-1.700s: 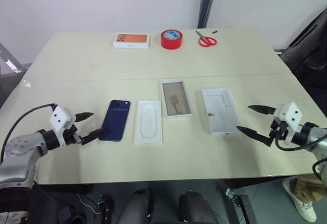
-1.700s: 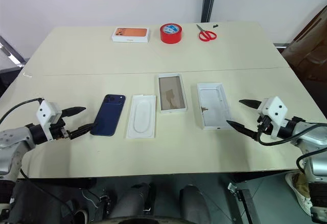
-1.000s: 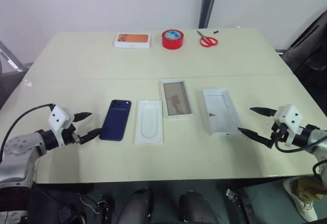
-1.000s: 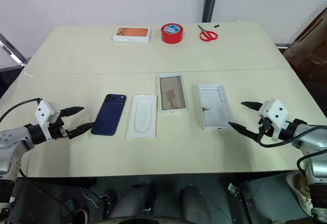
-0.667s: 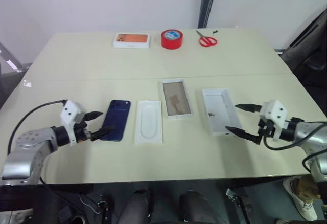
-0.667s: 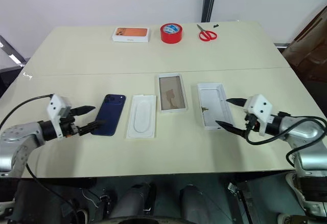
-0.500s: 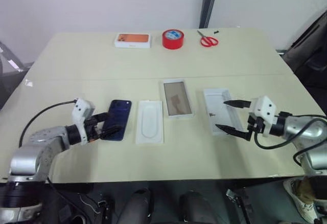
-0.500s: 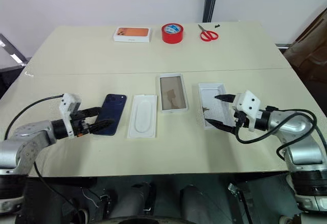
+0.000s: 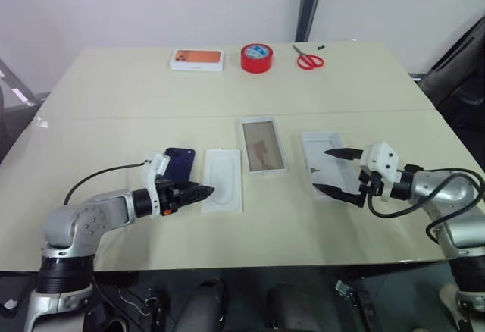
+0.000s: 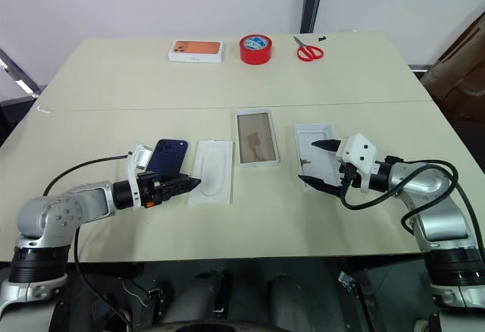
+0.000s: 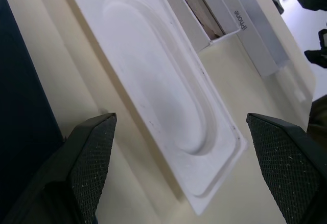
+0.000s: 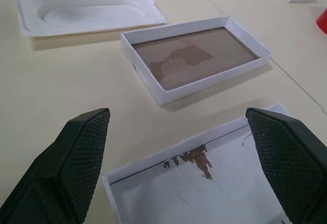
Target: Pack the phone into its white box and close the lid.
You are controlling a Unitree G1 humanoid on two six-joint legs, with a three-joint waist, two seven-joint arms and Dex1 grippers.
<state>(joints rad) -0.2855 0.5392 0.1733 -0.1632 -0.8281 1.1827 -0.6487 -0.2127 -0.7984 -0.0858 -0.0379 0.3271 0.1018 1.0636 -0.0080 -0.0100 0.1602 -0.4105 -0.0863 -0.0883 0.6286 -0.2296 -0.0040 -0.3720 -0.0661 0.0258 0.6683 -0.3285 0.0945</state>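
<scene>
Left gripper (image 9: 198,192) spread wide, empty, hovering low at near end of phone (image 9: 179,163), tips reaching toward white insert (image 9: 222,180) just beside. Phone flat on table (image 9: 114,97), partly hidden behind gripper. Next over, white box (image 9: 262,145), tan floor up, empty. Then lid (image 10: 317,156), open side up, brown-stained white inside. Right gripper (image 9: 334,171) also spread wide, empty, tips over lid's near end. At far edge: orange-pictured box (image 9: 197,60), red tape roll (image 9: 256,57), red scissors (image 9: 307,60).
</scene>
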